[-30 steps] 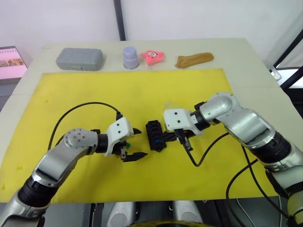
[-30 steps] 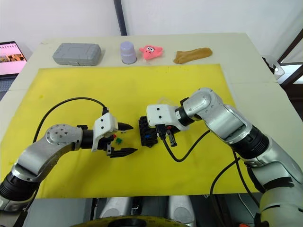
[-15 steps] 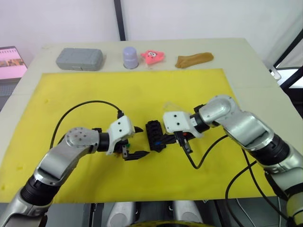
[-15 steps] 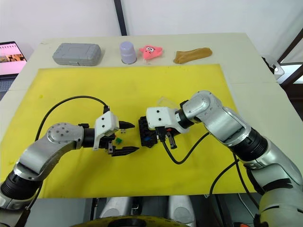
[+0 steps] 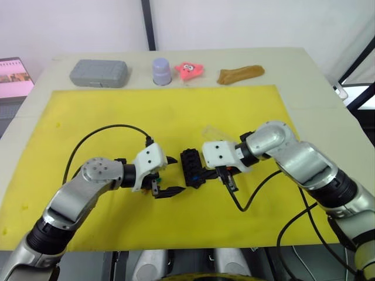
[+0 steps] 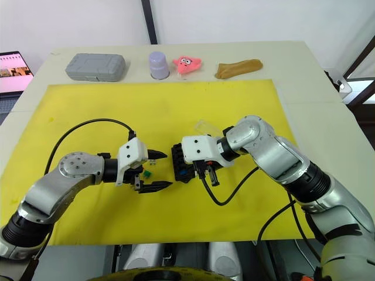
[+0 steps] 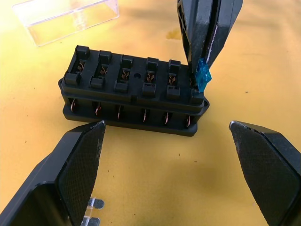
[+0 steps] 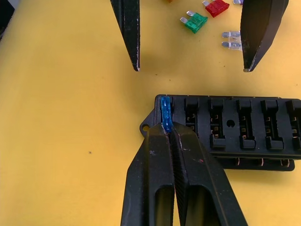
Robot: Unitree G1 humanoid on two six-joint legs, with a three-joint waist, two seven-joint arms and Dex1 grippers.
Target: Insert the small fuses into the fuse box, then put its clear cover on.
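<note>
The black fuse box (image 5: 191, 168) lies on the yellow mat (image 5: 176, 117) between my two grippers. My right gripper (image 8: 168, 131) is shut on a teal-blue small fuse (image 8: 165, 110), holding it at the box's end slot, slightly tilted (image 7: 203, 76). My left gripper (image 5: 173, 175) stands open just left of the box, one finger toward each end of it. Behind the left gripper, loose fuses lie on the mat: green (image 8: 194, 21), red (image 8: 216, 7) and a clear grey one (image 8: 231, 40). The clear cover (image 7: 70, 19) rests on the mat just beyond the box.
Along the table's far edge stand a grey case (image 5: 98, 72), a lavender cup (image 5: 162, 70), a pink toy (image 5: 189, 69) and a brown floppy object (image 5: 240, 74). A laptop screen (image 5: 14, 77) sits off the far left. Black cables trail from both wrists across the mat.
The right gripper with the fuse has settled slightly lower at the box's end slot. The left gripper has edged a little closer to the box and stays open.
</note>
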